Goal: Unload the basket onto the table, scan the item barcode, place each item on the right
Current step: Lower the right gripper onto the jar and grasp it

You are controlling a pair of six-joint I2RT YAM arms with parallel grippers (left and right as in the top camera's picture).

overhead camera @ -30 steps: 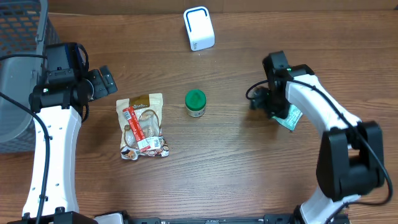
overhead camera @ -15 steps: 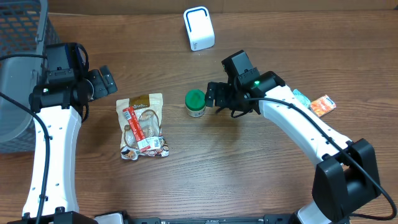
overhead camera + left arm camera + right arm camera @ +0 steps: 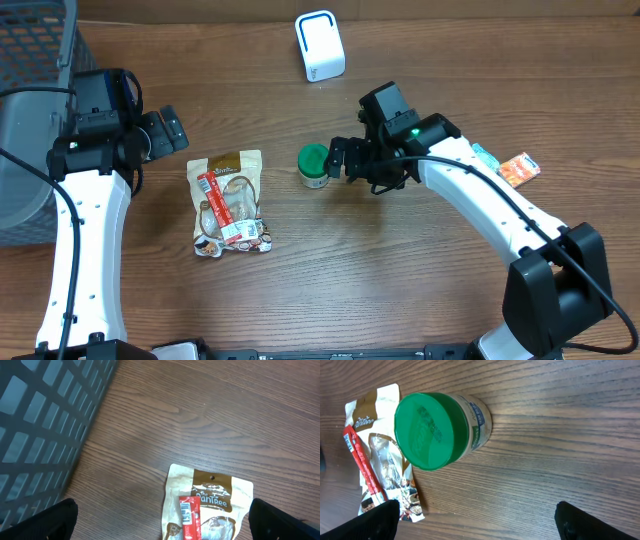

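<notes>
Overhead, we see the round jar with a green plastic lid (image 3: 314, 166) upright on the wooden worktop (image 3: 400, 290), the white box scanner (image 3: 320, 45) well apart from it and the right arm's jaws spread wide, empty, just beside it. The left wrist view shows the left arm's jaws open too, beyond the brown snack pouch (image 3: 210, 495) from the jar. In the right wrist view the jar looks rigid, light and smooth, so we would pinch its body below the lid, leaving the label bare.

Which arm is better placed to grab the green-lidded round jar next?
Right. The right tool, open, sits just beside the green-lidded round jar, which shows in the upper left of the right wrist view. The left tool, also open, is far off near the grey mesh basket.
</notes>
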